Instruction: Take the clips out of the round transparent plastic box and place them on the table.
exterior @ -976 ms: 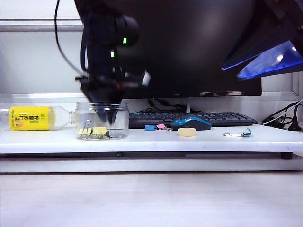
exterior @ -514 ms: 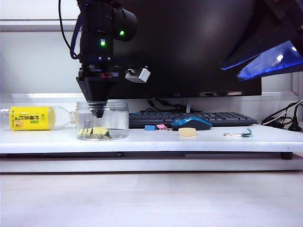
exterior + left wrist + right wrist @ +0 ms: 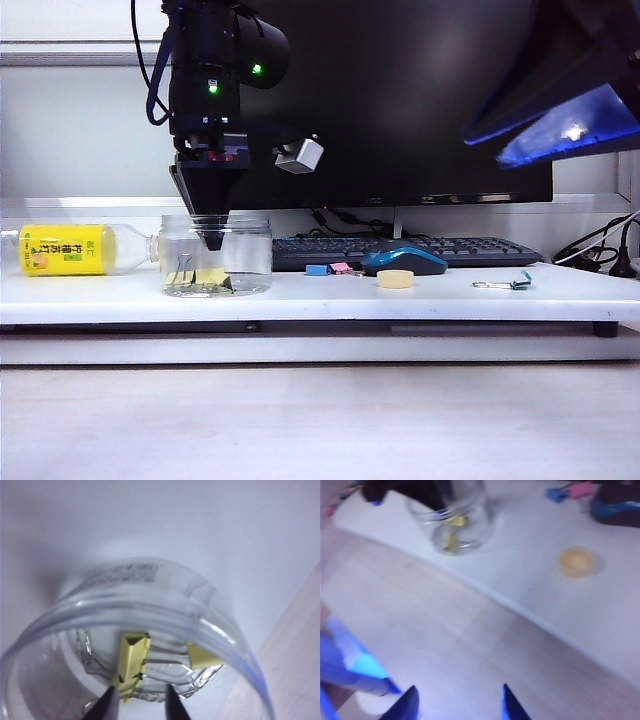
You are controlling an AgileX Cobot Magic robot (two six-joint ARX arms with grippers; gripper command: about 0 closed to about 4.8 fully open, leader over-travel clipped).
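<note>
The round transparent plastic box (image 3: 250,256) stands upright at the left of the white table (image 3: 300,300). Pale-yellow clips (image 3: 210,277) with wire handles lie on its floor. My left gripper (image 3: 213,238) points straight down into the box's mouth, its tips just below the rim. In the left wrist view the box rim (image 3: 150,607) rings one clip (image 3: 132,662) and a second clip (image 3: 202,655). The left gripper (image 3: 140,706) is open above them, one dark fingertip (image 3: 107,702) close beside the nearer clip. My right gripper (image 3: 460,705) is open and holds nothing, high over the wooden front surface, far from the box (image 3: 470,530).
A bottle with a yellow label (image 3: 65,250) lies left of the box. Behind it are a keyboard (image 3: 470,248) and a blue mouse (image 3: 403,258). Blue (image 3: 318,269) and pink (image 3: 340,268) clips, a cream disc (image 3: 395,279) and a teal clip (image 3: 505,284) sit to the right.
My left gripper is still in the mouth of the box, and its wrist has rolled. The clips remain on the box floor. The right arm has hardly moved.
</note>
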